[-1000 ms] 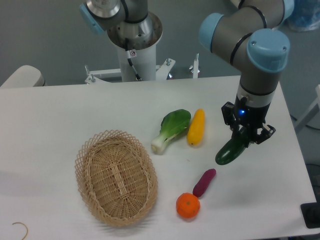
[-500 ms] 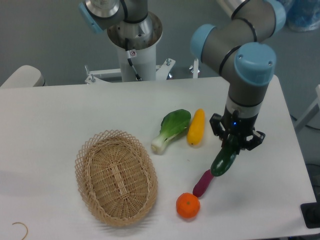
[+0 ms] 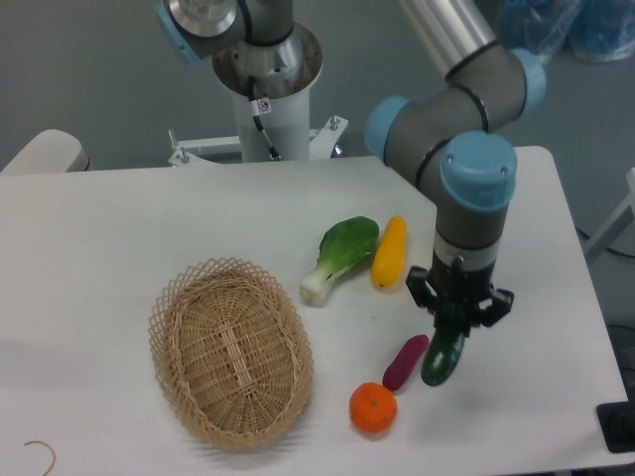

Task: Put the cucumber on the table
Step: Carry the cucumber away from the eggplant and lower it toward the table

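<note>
Cucumber [image 3: 444,355] clamped in gripper [image 3: 457,315], in the air above and beside purple tuber [image 3: 405,362], orange [image 3: 373,408] near.

Single fixed camera, mounted high at the near edge of the large flat white table [image 3: 119,238], angled down and facing the grey-and-blue robot arm's white pedestal [image 3: 266,117] at the far side. Moderate distance; near-right table corner cropped.

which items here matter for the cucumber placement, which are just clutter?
In play: cucumber, held in the gripper; table.
Clutter: wicker basket, bok choy, yellow squash, purple tuber, orange.
</note>
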